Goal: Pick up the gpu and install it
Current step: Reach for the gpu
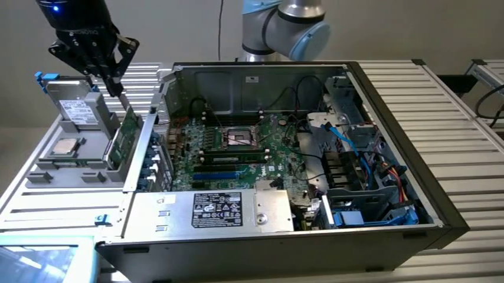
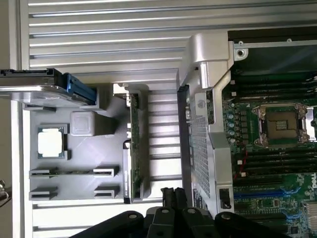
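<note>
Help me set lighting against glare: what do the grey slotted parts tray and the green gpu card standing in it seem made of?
Grey slotted parts tray: probably matte moulded or printed plastic; it is an even dull grey with no sharp highlights. Green gpu card: apparently a fibreglass circuit board, going by its green coated face dotted with small components.

**Tray beside the case, card on edge at the tray's case-side edge**

On the bench (image 1: 449, 100) the open computer case (image 1: 260, 256) sits toward the exterior view's right, with the parts tray (image 1: 79, 177) just beside it on the left; the gpu (image 1: 124, 138) stands on edge along the tray's edge nearest the case; the hard drive (image 1: 77, 112) stands at the tray's far edge; the processor (image 1: 63, 147) lies flat before it; the gripper (image 1: 117, 89) hangs just above the gpu's far end; the motherboard (image 1: 236, 147) lies inside the case.
</note>
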Robot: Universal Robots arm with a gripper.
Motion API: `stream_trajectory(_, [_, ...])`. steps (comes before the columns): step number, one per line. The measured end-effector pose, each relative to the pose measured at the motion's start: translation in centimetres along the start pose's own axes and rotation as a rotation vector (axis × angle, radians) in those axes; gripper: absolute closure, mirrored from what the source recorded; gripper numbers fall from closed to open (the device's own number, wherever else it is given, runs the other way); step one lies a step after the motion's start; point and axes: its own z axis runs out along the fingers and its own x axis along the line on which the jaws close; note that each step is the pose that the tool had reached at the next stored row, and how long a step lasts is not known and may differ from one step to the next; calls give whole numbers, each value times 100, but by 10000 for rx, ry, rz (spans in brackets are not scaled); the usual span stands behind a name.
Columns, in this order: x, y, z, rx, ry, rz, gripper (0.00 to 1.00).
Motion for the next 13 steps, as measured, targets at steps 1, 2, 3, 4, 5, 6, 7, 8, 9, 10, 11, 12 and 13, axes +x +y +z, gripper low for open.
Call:
stream_trajectory(1, [45, -1, 5, 0, 5, 1, 88])
stream_trajectory(2, [92, 2, 12, 1, 10, 2, 88])
stream_trajectory(3, [136, 7, 20, 1, 18, 1, 88])
stream_trajectory(4, [177, 18, 29, 2, 29, 1, 88])
stream_trajectory(5, [214, 30, 38, 3, 38, 2, 88])
stream_trajectory(6, [251, 43, 48, 3, 46, 4, 88])
stream_trajectory(7, [288, 58, 59, 3, 57, 4, 88])
stream_trajectory(8, [321, 72, 67, 5, 73, 4, 88])
stream_trajectory(9, [348, 85, 76, 6, 92, 4, 88])
stream_trajectory(10, [366, 98, 85, 8, 119, 6, 88])
stream_trajectory(11, [377, 112, 91, 12, 153, 8, 88])
stream_trajectory(12, [386, 126, 99, 13, 182, 10, 88])
stream_trajectory(13, [389, 131, 102, 14, 192, 11, 88])
